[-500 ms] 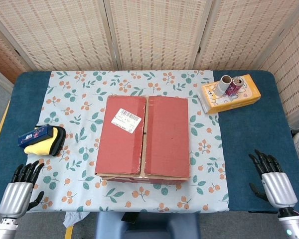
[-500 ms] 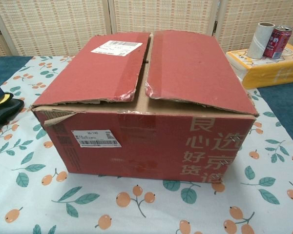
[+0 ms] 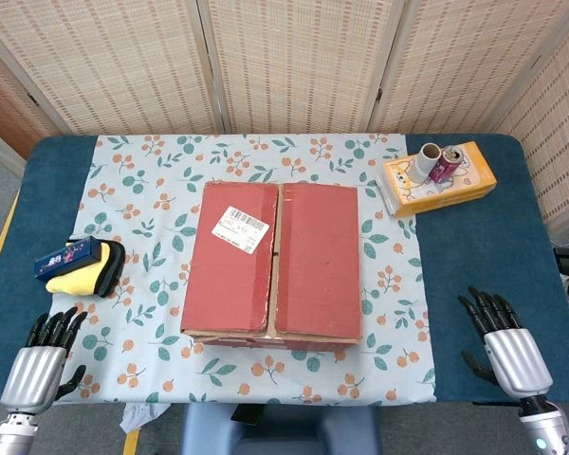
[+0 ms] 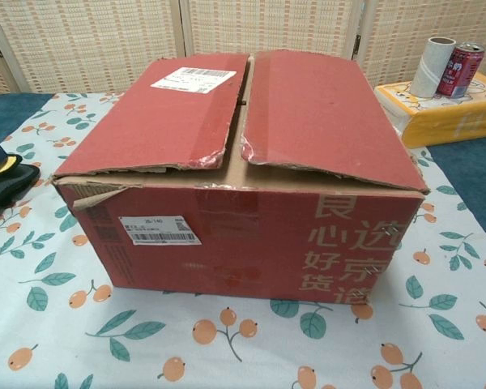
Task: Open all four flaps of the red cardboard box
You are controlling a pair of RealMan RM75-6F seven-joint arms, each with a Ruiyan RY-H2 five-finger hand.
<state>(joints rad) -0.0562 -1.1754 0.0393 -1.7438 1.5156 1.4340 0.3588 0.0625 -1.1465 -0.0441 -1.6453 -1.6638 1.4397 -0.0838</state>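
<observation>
Woven reed screens (image 3: 294,62) closed off the back of the scene, and in front of them a blue table (image 3: 484,237) carried a floral cloth (image 3: 152,218) printed with leaves and orange berries. From the head view, the red box (image 3: 273,263) sat in the middle of that cloth with its two long top flaps lying flat and meeting along a centre seam, a white shipping label (image 3: 241,226) on the left flap. The left hand (image 3: 40,362) hovered at the near left corner of the table, fingers spread and holding nothing; the right hand (image 3: 504,343) hung at the near right, likewise spread wide and empty, both well apart from the box. A yellow cloth bundle (image 3: 85,267) lay off to the left, and a yellow packet (image 3: 438,178) bearing a paper roll (image 3: 423,163) and a can (image 3: 446,164) stood at the far right. From the chest view, no hand showed; the box filled the frame, its flaps torn and slightly lifted along the near edge, cardboard showing in the gap between them. No flap looked opened, so the task seemed at its very start. The next move probably called for bringing a hand in over the seam and hooking fingertips under a flap's free edge.
</observation>
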